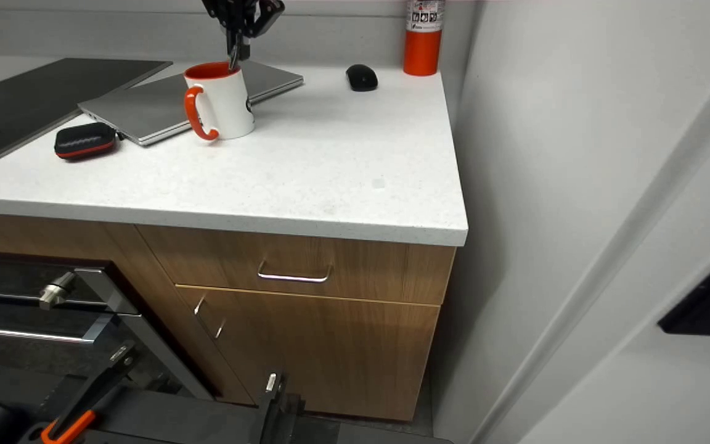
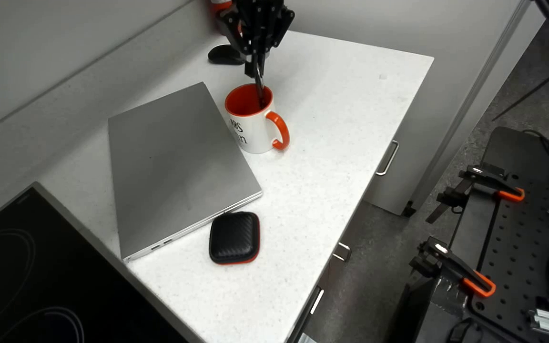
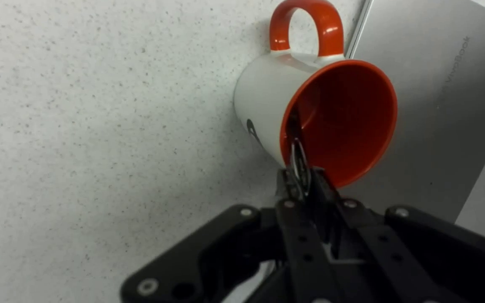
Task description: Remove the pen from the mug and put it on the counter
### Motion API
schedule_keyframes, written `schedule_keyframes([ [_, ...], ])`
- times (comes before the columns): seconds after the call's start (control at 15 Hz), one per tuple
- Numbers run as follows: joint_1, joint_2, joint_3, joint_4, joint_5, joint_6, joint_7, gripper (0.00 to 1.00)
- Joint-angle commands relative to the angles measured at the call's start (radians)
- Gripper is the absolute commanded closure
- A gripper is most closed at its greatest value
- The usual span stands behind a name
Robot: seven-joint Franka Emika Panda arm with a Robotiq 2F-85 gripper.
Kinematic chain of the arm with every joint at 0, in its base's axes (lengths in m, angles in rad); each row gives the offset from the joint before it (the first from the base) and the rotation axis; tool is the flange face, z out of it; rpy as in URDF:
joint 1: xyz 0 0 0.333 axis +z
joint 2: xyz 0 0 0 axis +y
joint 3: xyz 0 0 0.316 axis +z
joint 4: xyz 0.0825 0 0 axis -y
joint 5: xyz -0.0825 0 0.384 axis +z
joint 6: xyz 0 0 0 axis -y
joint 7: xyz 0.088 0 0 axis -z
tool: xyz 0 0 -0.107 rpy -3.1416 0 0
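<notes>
The white mug (image 1: 227,108) with red-orange handle and rim stands upright on the white speckled counter (image 1: 330,166). It also shows in an exterior view (image 2: 254,133) and in the wrist view (image 3: 263,94). The thin dark pen (image 2: 259,86), with a shiny metal part, stands tilted with its lower part inside the mug. In the wrist view the pen (image 3: 299,158) lies along the mug's inner side. My gripper (image 3: 303,183) is just above the rim, its fingers closed around the pen's upper part. The gripper also shows in both exterior views (image 1: 238,49) (image 2: 256,66).
A closed silver laptop (image 2: 179,162) lies beside the mug. A black case with red trim (image 2: 234,237), a black mouse (image 1: 362,78) and a red cylinder (image 1: 422,52) are on the counter. A black cooktop (image 1: 40,102) is set beside the laptop. A wall (image 1: 577,123) borders the counter's end.
</notes>
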Motion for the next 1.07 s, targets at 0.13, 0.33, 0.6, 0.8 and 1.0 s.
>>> schedule_keyframes([
  [0.13,0.009,-0.186,-0.002,-0.098,-0.008,0.119,0.049,0.97],
  [0.33,0.002,-0.278,-0.006,-0.131,-0.101,0.183,0.142,0.97],
  [0.6,-0.078,-0.315,0.036,-0.130,-0.438,0.139,0.353,0.97],
  [0.8,-0.096,-0.262,0.032,-0.113,-0.668,0.097,0.494,0.97],
  [1.0,-0.071,-0.259,0.003,-0.128,-0.693,0.086,0.488,0.88],
])
